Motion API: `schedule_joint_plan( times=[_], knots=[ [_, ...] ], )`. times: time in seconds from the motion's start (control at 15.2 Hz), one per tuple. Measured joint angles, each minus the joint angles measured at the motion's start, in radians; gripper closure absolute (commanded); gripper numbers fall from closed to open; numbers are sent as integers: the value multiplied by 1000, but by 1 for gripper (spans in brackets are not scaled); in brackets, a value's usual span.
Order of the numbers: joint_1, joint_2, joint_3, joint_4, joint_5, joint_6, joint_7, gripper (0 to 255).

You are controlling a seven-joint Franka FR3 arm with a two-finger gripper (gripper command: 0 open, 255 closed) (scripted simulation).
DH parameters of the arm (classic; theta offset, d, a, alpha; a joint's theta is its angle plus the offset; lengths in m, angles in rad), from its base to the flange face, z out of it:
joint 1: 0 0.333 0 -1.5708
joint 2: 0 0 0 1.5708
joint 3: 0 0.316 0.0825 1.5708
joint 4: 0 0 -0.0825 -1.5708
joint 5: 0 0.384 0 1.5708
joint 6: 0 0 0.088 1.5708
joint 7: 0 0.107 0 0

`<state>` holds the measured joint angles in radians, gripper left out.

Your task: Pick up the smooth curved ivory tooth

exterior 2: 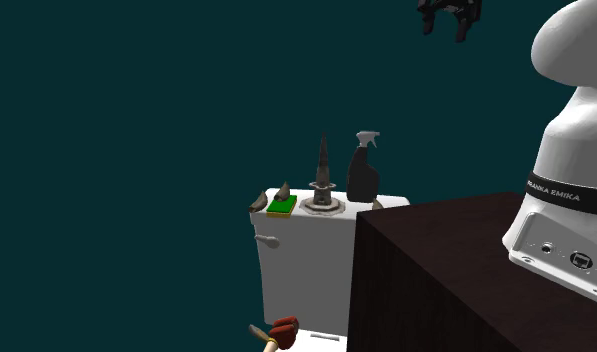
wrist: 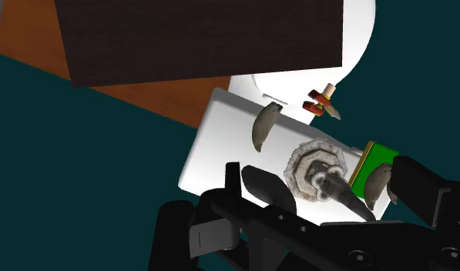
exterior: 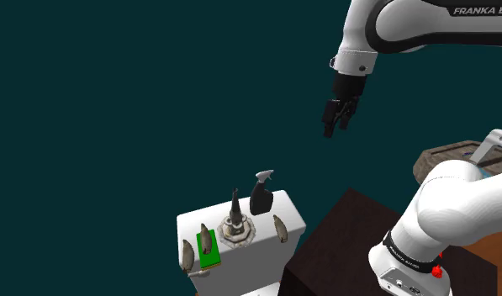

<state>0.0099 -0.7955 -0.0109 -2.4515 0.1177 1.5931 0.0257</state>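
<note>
Closest to the shoulder camera is the dark brown stand (exterior: 341, 240) with the white arm's base on it. The tank of a white toilet (exterior: 259, 225) sits just beside the stand, at about 9 o'clock from it in that view.

On the tank lid, the curved tooth (exterior: 280, 227) I'd take as the target is a greyish-ivory thing lying flat by itself at the end of the lid nearest the stand. It's at roughly 5 o'clock from the black spray bottle (exterior: 261, 195) and not touching it.

Next along the lid is a dark cone on an octagonal base (exterior: 235, 225), standing upright. After that there's a green pad (exterior: 214, 255) with a second tooth (exterior: 207, 241) on it, and a third tooth (exterior: 187, 254) at the far edge of the lid.

The gripper (exterior: 336, 126) hangs high in the air at about 1 o'clock from the target tooth, well apart from everything. Its fingers are spread with nothing between them, and from the wrist camera it looks down on the lid.

Down by the toilet there's a red plunger (exterior 2: 283, 330) with a wooden handle. Behind it all is flat dark teal.
</note>
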Motion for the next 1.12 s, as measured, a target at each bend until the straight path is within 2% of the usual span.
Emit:
schedule_joint_plan(
  times=[0.13,0.26,0.66,1.12],
  knots=[
    [3,1,8,-12,6,17,6,0],
    [14,14,33,-49,25,80,24,0],
    [57,84,129,-150,93,309,89,0],
    [99,252,244,-207,152,601,160,0]
  ],
)
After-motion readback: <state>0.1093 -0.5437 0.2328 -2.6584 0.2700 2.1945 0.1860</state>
